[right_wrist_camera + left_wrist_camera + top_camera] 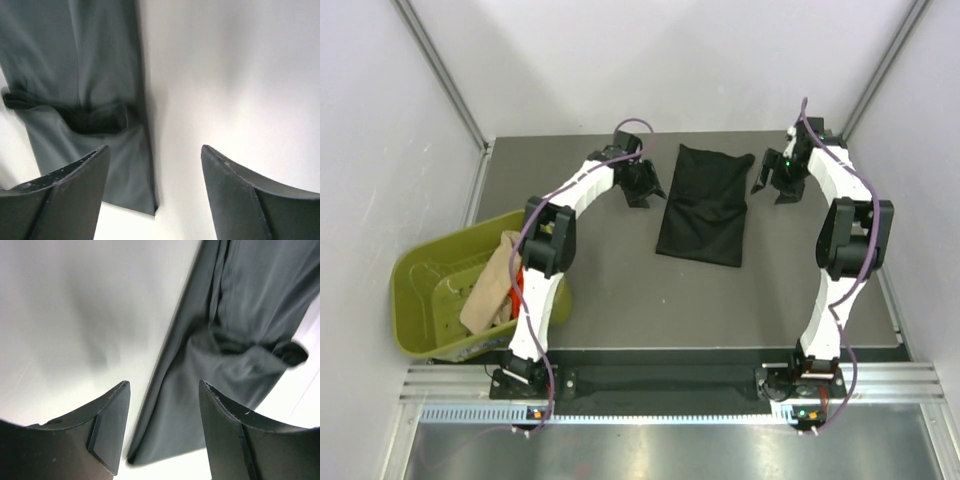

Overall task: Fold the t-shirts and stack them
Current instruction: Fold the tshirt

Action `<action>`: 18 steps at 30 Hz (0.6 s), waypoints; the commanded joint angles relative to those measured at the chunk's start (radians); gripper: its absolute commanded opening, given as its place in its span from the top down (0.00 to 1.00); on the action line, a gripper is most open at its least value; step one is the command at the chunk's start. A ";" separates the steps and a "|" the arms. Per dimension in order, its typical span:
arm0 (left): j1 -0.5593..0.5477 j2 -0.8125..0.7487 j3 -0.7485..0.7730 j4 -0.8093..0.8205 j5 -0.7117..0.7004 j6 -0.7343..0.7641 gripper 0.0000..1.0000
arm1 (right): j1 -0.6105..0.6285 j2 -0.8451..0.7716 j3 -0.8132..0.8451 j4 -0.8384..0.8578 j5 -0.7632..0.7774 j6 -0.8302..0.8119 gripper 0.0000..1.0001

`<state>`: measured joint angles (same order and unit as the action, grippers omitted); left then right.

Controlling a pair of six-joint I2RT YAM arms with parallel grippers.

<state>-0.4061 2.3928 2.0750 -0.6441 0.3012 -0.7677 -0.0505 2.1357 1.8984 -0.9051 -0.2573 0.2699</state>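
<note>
Hanging open and empty on either side of the black shirt (pixel 702 205), which is lying folded at the far middle of the table (pixel 620 290), the left gripper (pixel 644 188) and right gripper (pixel 778 186) should be moving in to grasp the shirt.

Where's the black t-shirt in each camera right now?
Top external: black t-shirt at centre, toward the far side, between left claw and right claw.
Left wrist: black t-shirt upper right, slanting down to bottom centre.
Right wrist: black t-shirt upper left, reaching bottom centre.
Shared landmark: its crosswise fold, seen in both wrist views.
</note>
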 commanded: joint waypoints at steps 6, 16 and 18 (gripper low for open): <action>-0.016 -0.300 -0.314 0.004 0.056 0.145 0.38 | 0.024 -0.417 -0.574 0.167 -0.195 0.049 0.24; -0.092 -0.282 -0.431 0.001 0.010 0.116 0.37 | 0.031 -0.519 -0.918 0.365 -0.301 0.146 0.37; -0.099 -0.280 -0.438 0.007 0.003 0.104 0.37 | 0.037 -0.513 -0.930 0.380 -0.303 0.149 0.39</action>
<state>-0.4942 2.1113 1.6455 -0.6579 0.3195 -0.6552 -0.0277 1.6573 0.9752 -0.6327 -0.5121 0.3851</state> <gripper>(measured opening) 0.631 0.614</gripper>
